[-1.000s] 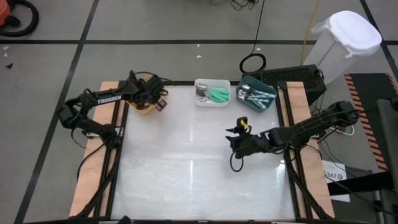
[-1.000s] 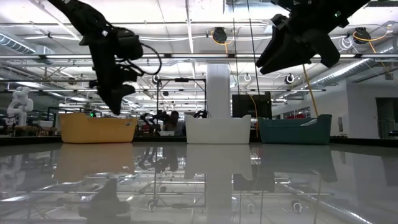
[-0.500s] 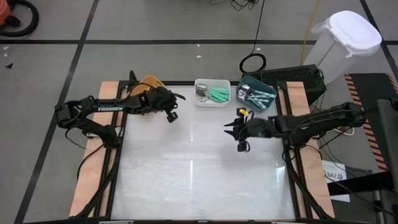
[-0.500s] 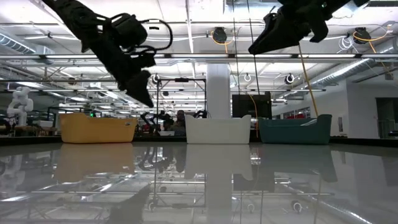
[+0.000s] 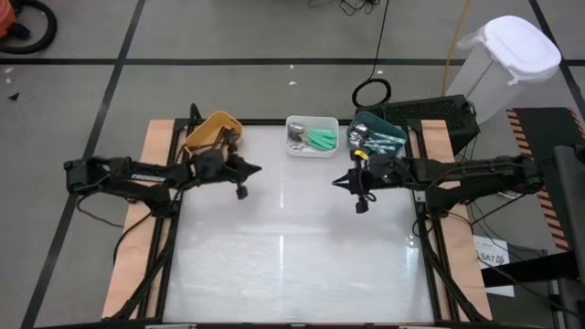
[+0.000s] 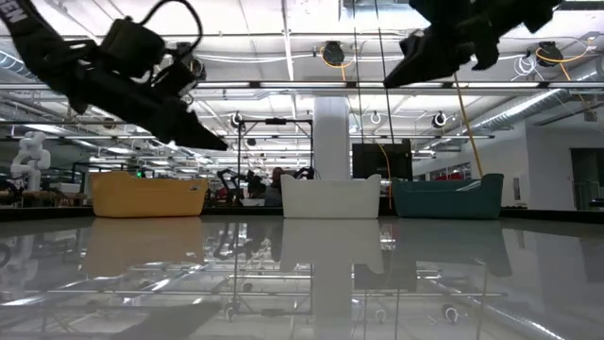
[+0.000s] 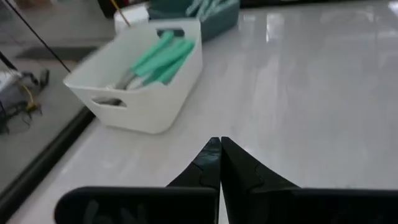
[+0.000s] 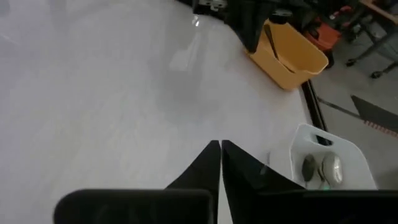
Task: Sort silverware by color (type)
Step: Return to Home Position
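Note:
The silverware lies in bins along the table's far edge. Spoons with mint-green handles (image 5: 322, 139) fill the white bin (image 5: 294, 149), also seen in the left wrist view (image 7: 163, 56). Silver spoons (image 5: 370, 139) lie in the teal bin (image 5: 395, 130). The orange bin (image 5: 212, 128) stands at the far left. My left gripper (image 5: 259, 167) hangs shut above the table near the orange bin, with nothing in it (image 7: 219, 142). My right gripper (image 5: 335, 180) hangs shut in front of the teal bin, also holding nothing (image 8: 220, 144).
The glossy white tabletop (image 5: 292, 247) lies bare between the arms and toward the near edge. A black frame (image 5: 430, 228) borders the table. Beyond the far right corner stand a white lidded bin (image 5: 507, 64) and a dark box (image 5: 430, 111).
My left gripper has swung from pointing down over the orange bin to lying nearly level, going toward the table's right and near side, and has shut. My right gripper has gone a little toward the far edge and has shut. Neither carries anything.

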Robot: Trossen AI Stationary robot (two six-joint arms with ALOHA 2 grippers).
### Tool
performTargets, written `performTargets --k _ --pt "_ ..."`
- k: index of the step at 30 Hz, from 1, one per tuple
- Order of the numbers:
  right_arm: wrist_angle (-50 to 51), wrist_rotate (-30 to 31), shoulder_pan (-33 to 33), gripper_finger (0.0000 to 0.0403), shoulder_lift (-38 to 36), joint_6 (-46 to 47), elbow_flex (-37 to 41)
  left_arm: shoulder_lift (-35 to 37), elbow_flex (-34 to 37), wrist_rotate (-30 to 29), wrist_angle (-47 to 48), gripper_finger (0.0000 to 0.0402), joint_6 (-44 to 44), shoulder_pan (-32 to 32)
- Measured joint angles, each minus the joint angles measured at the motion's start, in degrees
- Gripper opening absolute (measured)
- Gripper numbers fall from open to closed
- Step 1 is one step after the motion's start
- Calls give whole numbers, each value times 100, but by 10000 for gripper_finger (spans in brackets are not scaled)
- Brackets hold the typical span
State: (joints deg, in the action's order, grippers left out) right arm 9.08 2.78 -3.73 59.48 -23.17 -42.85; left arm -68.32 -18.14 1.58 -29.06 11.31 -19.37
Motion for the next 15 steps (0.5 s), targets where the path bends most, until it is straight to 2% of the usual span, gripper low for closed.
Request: performTargets --k 3,9,13,15 --pt "-383 -315 -236 4 -175 -5 439 289 238 36 -242 4 111 -16" --pt "-1325 -426 -614 5 -516 260 1222 722 268 46 -64 3 -132 -12" --pt "-1722 -456 -724 6 -712 490 1706 803 267 27 188 3 -311 202" --pt "-1865 -456 -735 6 -819 592 1934 807 268 -228 287 3 -458 395"
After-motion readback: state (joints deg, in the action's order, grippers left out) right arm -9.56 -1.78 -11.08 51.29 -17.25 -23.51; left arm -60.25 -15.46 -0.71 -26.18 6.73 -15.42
